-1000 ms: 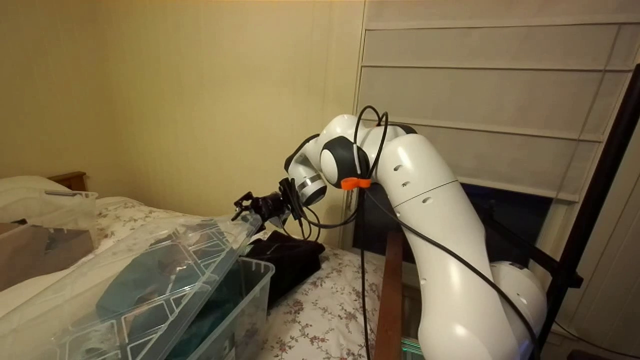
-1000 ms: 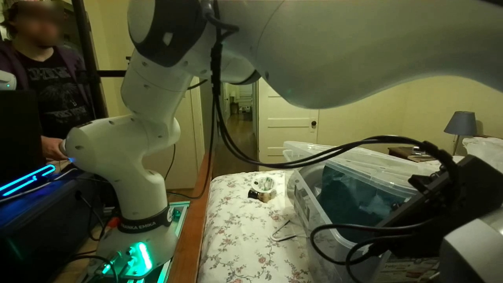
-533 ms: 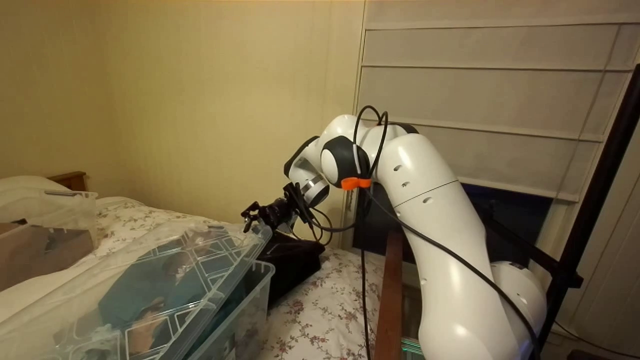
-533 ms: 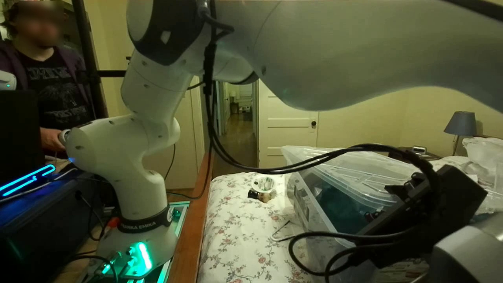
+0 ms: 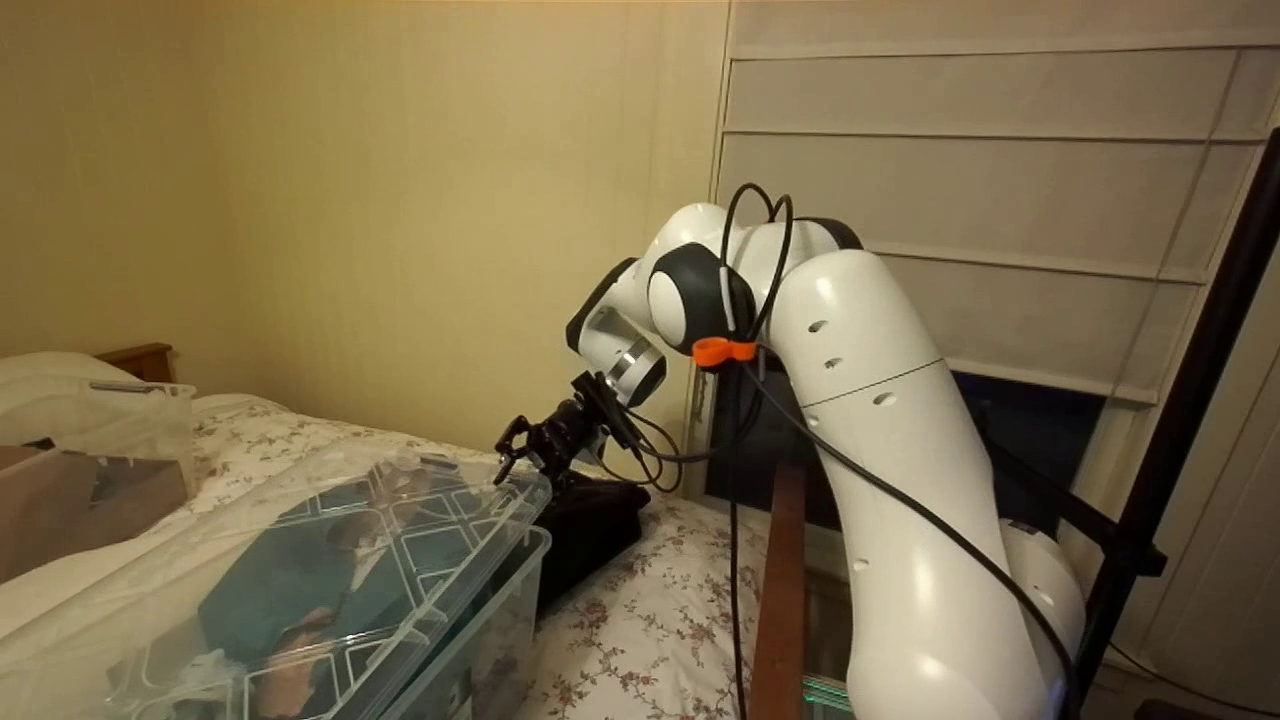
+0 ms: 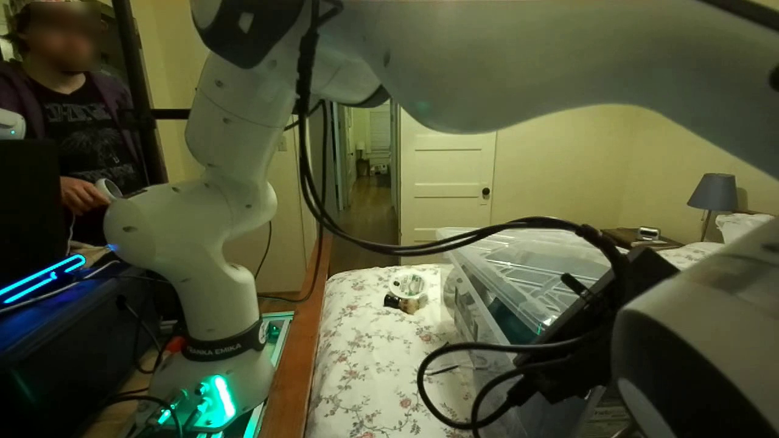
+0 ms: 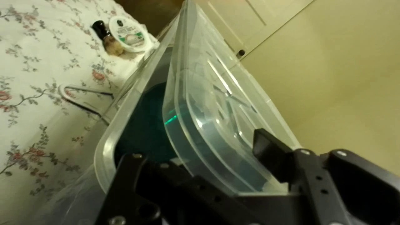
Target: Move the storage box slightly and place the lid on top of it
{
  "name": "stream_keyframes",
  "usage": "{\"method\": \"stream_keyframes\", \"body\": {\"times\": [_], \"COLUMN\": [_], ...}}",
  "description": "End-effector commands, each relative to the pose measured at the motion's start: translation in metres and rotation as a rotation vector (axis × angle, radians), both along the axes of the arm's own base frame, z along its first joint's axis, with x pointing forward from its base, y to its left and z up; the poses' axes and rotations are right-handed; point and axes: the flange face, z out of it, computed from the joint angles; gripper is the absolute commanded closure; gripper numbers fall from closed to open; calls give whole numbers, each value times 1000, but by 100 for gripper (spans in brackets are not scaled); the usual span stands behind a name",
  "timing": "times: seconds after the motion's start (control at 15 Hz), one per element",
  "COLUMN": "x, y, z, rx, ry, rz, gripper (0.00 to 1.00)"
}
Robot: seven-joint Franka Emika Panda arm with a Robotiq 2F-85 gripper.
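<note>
Currently, the clear lid (image 7: pixel 215 115) is laid askew over the storage box (image 7: pixel 132 101), a strip of opening exposed along one side, with teal contents (image 7: pixel 143 128) seen inside. The tool (image 7: pixel 198 151) is spread, the lid's corner framed in its gap; whether it is touched cannot be told. The box is set on a flowered sheet (image 7: pixel 28 62), near a shaving brush (image 7: pixel 107 39) and a round tub (image 7: pixel 129 34). Just beside it, black fabric (image 5: pixel 592 535) is seen; another clear bin (image 5: pixel 165 420) is placed apart.
</note>
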Motion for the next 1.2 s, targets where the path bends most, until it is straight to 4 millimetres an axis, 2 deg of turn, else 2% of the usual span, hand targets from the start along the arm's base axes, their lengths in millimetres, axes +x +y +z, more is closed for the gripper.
{"method": "stream_keyframes", "body": {"times": [0.0, 0.27, 0.4, 0.47, 0.73, 0.87, 1.0, 1.07, 1.13], "x": [-20, -17, -18, -19, -27, -32, -38, -40, -40], "y": [8, 0, -5, -6, 1, 17, 44, 60, 77], "z": [28, 63, 78, 86, 121, 140, 163, 172, 182], "rx": [-191, -368, -458, -506, -657, -716, -774, -807, -840], "ry": [-27, -162, -225, -255, -418, -508, -594, -631, -665], "rz": [-5, -25, -41, -44, -44, -33, 5, 30, 60], "gripper": [41, 12, 1, 0, 0, 0, 0, 25, 26]}}
